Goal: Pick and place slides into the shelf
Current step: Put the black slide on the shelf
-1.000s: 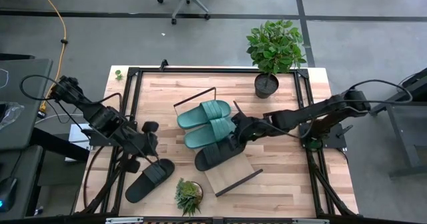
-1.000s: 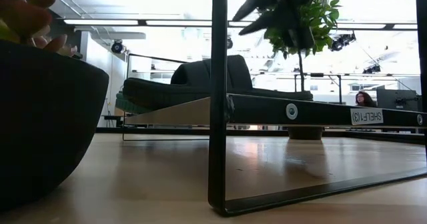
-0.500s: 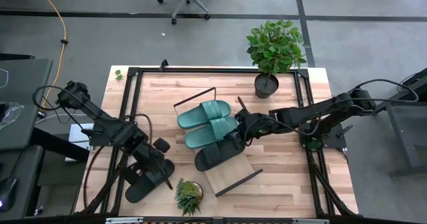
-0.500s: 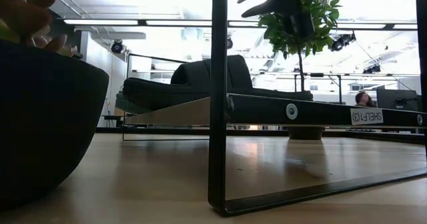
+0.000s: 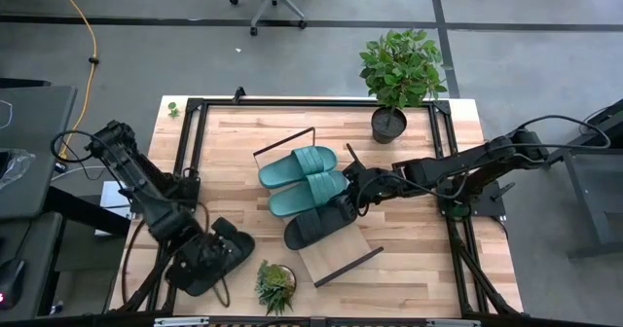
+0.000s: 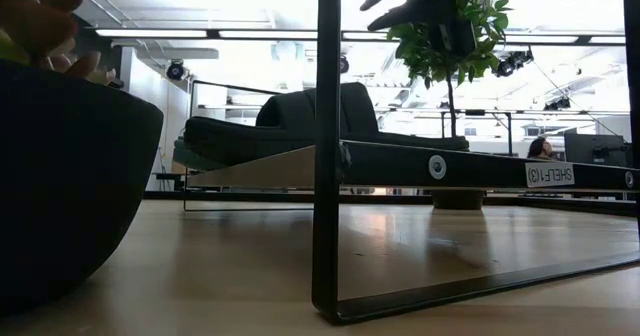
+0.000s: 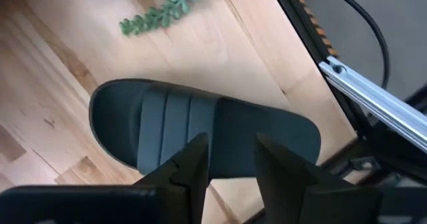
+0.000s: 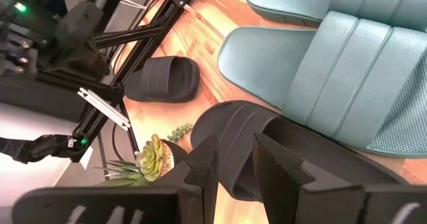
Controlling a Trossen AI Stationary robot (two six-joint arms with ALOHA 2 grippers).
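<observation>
Hovering left gripper (image 7: 230,159) over loose black slide (image 7: 200,135) lying on table (image 5: 428,230) near front-left corner, fingers apart, gripping nothing. Hovering right gripper (image 8: 233,159) partly open above black slide (image 8: 247,141) lying on shelf (image 5: 336,257) beside teal pair (image 5: 304,179); gripping nothing.

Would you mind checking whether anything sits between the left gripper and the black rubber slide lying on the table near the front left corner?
Nothing visible does. The left gripper hangs directly above the black rubber slide with its fingers parted; only bare wooden tabletop surrounds it, and the small succulent pot stands off to one side.
</observation>
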